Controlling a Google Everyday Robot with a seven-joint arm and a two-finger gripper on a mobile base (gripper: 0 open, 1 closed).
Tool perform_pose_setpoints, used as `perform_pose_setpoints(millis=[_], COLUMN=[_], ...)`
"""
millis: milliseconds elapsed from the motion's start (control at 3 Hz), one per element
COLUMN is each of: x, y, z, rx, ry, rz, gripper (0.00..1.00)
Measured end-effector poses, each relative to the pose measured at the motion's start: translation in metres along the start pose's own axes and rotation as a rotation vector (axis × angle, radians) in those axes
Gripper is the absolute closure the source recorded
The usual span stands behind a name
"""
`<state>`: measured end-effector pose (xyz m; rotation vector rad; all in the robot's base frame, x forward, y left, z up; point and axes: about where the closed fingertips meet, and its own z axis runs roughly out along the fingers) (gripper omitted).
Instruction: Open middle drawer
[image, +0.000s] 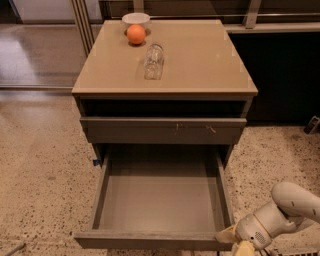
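At flat front of middle drawer (150, 241), claw (234, 241)

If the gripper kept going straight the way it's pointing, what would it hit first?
Probably the front right corner of the open middle drawer, right beside the gripper at the bottom right; depth is unclear.

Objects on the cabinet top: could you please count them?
3: a white bowl at the back left, an orange just in front of it, and a clear glass nearer the centre. None seem hidden. The claw is at the open middle drawer's front right corner.
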<state>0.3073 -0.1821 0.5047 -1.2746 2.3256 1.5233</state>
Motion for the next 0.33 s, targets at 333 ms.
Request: perform_pose_setpoints(millis=[333], x=[0.0], y=[0.0], z=[0.0], rx=[0.0], ry=[0.0], rz=[0.0], gripper=[0.0])
